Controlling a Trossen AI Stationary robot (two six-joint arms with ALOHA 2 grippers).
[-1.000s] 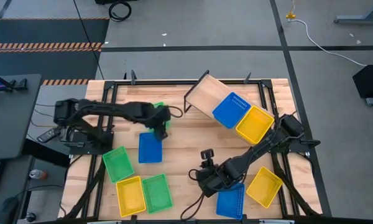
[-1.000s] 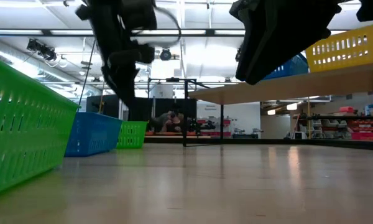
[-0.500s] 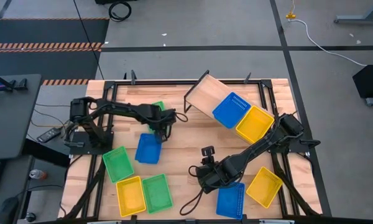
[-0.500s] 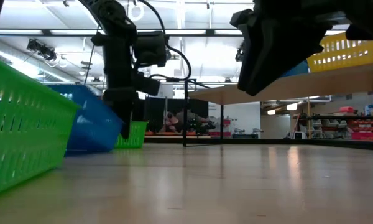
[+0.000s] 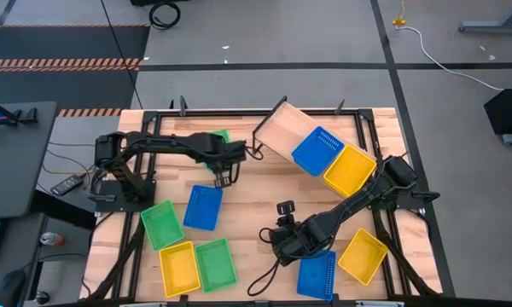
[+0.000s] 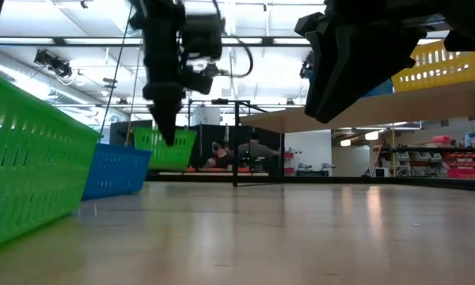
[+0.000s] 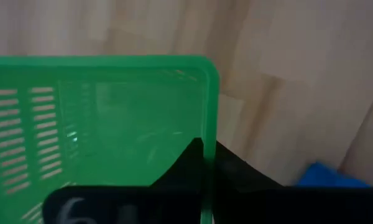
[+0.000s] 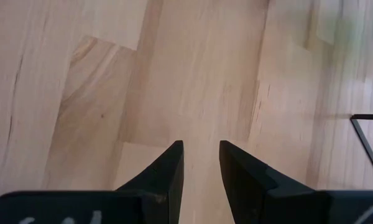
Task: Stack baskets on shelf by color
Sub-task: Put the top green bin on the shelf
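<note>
One pincer [image 7: 205,180] gripping green basket [image 7: 99,118], seemingly aloft.

The left gripper [image 7: 205,163] has clamped its jaws on the green basket [image 6: 165,148], lifting it off the table.

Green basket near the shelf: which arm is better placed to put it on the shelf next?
Left. The left gripper is already shut on the rim of the green basket, which hangs clear of the table beside the shelf. The right gripper is empty, low over bare wood near a blue basket.
</note>
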